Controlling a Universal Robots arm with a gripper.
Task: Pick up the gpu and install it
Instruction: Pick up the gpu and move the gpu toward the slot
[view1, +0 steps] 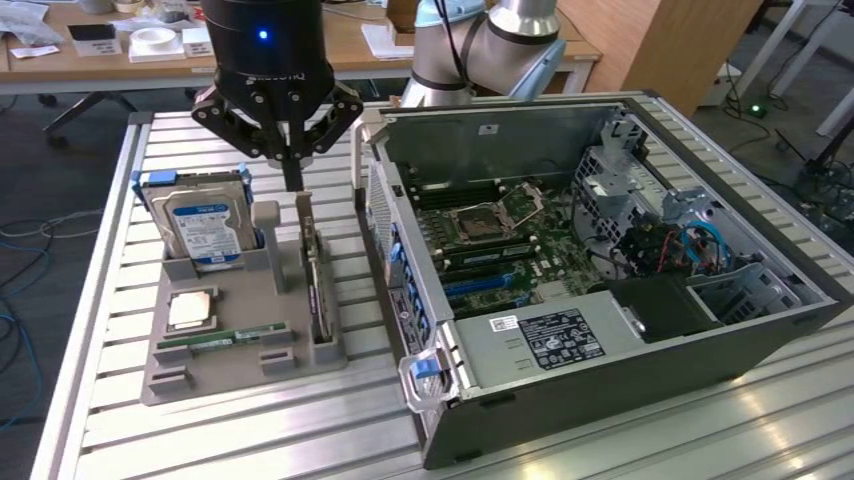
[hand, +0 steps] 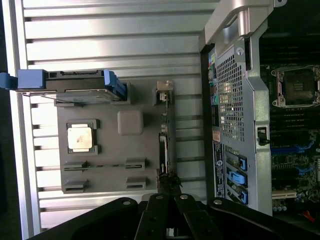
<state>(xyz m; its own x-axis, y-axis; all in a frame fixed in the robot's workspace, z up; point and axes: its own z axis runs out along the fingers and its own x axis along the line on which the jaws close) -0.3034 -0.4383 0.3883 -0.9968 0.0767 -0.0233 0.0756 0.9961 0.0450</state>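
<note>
Your gripper (view1: 291, 182) is hanging over the grey holder tray (view1: 234, 378) with its fingers pressed together, poised at the far upper end of the gpu (view1: 315, 280); whether it is touching the card is not showing. Going from the exterior view's left: the hard drive (view1: 207, 230) is standing upright in the tray; the processor (view1: 191, 308) is lying flat in its pocket and the memory stick is standing on its long edge in its slots; the gpu is standing on edge along the tray's right side, probably offering its top edge to a pinch. Just beside it, the open computer case (view1: 534, 372) is raising its wall and crowding your path; the motherboard (view1: 514, 250) is lying exposed inside.
</note>
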